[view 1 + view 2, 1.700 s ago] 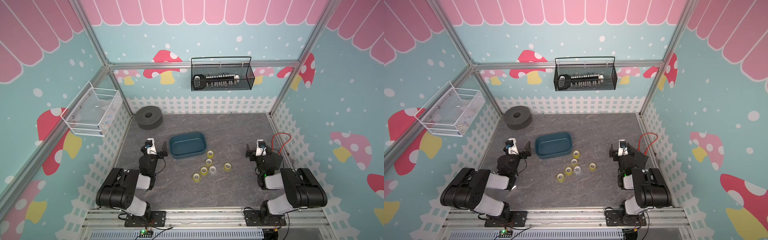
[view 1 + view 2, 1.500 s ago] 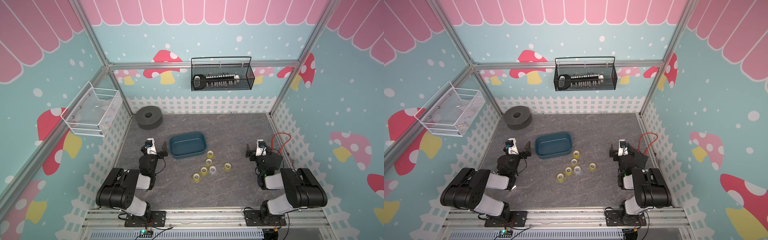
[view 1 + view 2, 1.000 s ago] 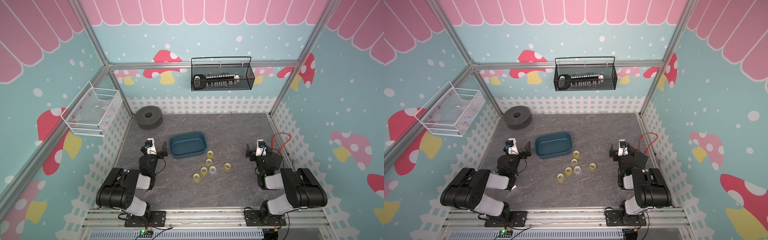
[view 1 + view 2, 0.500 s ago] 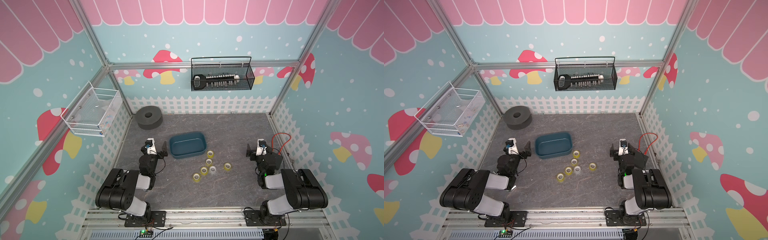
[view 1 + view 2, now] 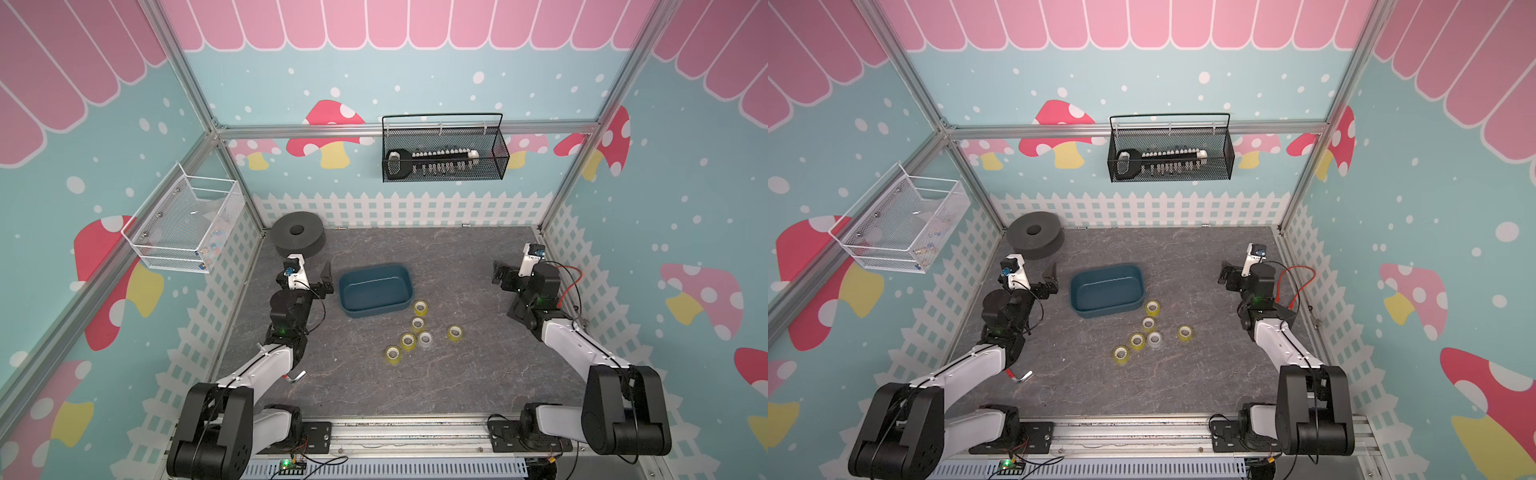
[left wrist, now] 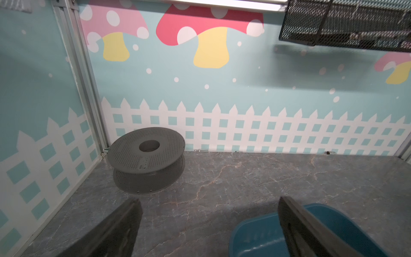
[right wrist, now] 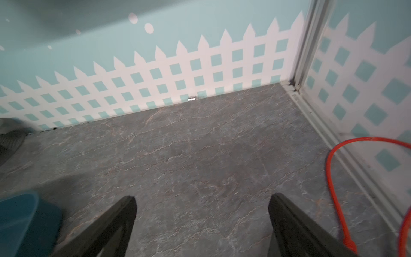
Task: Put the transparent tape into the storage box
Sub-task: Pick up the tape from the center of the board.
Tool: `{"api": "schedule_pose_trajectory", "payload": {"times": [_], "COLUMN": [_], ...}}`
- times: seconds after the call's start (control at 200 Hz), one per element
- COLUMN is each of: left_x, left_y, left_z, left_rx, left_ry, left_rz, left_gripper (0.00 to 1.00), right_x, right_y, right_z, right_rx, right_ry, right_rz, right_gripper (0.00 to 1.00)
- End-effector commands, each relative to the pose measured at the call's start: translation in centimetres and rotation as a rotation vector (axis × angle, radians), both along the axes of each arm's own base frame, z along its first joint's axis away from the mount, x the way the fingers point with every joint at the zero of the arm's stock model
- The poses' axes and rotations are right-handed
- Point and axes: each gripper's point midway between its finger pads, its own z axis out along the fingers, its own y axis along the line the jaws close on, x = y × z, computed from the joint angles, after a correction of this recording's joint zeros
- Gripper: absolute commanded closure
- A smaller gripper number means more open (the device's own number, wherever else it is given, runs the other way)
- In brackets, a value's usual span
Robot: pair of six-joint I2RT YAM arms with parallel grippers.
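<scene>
The storage box (image 5: 375,286) (image 5: 1106,288) is a shallow teal-blue tub in the middle of the grey floor, with nothing in it. Several small tape rolls lie loose just in front of it. Most are yellowish-clear (image 5: 420,308) (image 5: 1152,308), and one is colourless (image 5: 424,339) (image 5: 1155,339). My left gripper (image 5: 327,279) (image 5: 1052,279) (image 6: 209,222) hovers open and empty just left of the box, whose corner (image 6: 255,240) shows by one finger. My right gripper (image 5: 500,276) (image 5: 1225,276) (image 7: 201,213) is open and empty over bare floor, well right of the box (image 7: 22,218).
A grey spool (image 5: 297,239) sits in the back left corner. A black wire basket (image 5: 444,153) hangs on the back wall, a white mesh basket (image 5: 187,228) on the left wall. A red cable (image 5: 569,286) loops by the right arm. A small metal hook (image 5: 294,377) lies near the left arm.
Both arms have unfolded from their tucked pose, lifting the grippers and carrying them toward the back. Both grippers stay open. The tape rolls and the box have not moved.
</scene>
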Motion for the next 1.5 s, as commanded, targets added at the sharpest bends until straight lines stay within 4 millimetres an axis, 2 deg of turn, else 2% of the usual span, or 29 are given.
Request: {"api": "schedule_pose_trajectory", "payload": {"times": [0.0,0.05,0.145,0.26,0.475,0.615,0.731,0.746,0.801,0.961,1.236,1.366,1.496], "left_x": [0.0,0.1,-0.1,-0.5,-1.5,-1.2,-0.7,-1.0,-1.0,-1.3,-1.5,-1.5,-1.7], "left_y": [-1.2,-2.1,-4.4,-6.8,-9.9,-10.0,-10.3,-11.3,-11.8,-12.1,-12.1,-12.2,-12.8], "left_z": [0.3,1.1,2.5,3.8,4.4,3.5,2.1,2.0,1.7,0.5,0.3,0.0,-0.2], "left_rx": [-0.032,-0.051,-0.071,-0.104,-0.191,-0.225,-0.238,-0.235,-0.232,-0.242,-0.248,-0.254,-0.261], "left_ry": [0.111,0.131,0.165,0.182,0.202,0.233,0.292,0.299,0.316,0.353,0.357,0.365,0.376], "left_rz": [-0.016,-0.033,-0.069,-0.098,-0.172,-0.150,-0.145,-0.169,-0.178,-0.181,-0.182,-0.180,-0.212], "left_gripper": [0.01,0.01,0.01,0.01,0.01,0.01,0.01,0.01,0.01,0.01,0.01,0.01,0.01], "right_x": [-2.2,-2.9,-4.3,-6.5,-9.6,-11.5,-12.3,-12.3,-12.5,-13.0,-13.1,-13.1,-13.5], "right_y": [4.2,5.4,7.7,9.7,12.2,13.8,14.2,14.3,14.5,14.9,15.3,15.4,14.3], "right_z": [-5.7,-7.1,-8.6,-10.3,-11.0,-12.1,-12.9,-12.9,-13.0,-13.2,-12.8,-13.4,-13.6], "right_rx": [0.161,0.125,0.020,-0.034,-0.044,-0.073,-0.079,-0.079,-0.079,-0.073,-0.076,-0.087,-0.118], "right_ry": [0.351,0.455,0.553,0.614,0.644,0.690,0.708,0.706,0.701,0.706,0.695,0.710,0.719], "right_rz": [0.132,0.161,0.207,0.248,0.305,0.356,0.367,0.367,0.374,0.394,0.409,0.411,0.375], "right_gripper": [0.01,0.01,0.04,0.13,0.19,0.20,0.21,0.21,0.23,0.27,0.28,0.30,0.33]}}
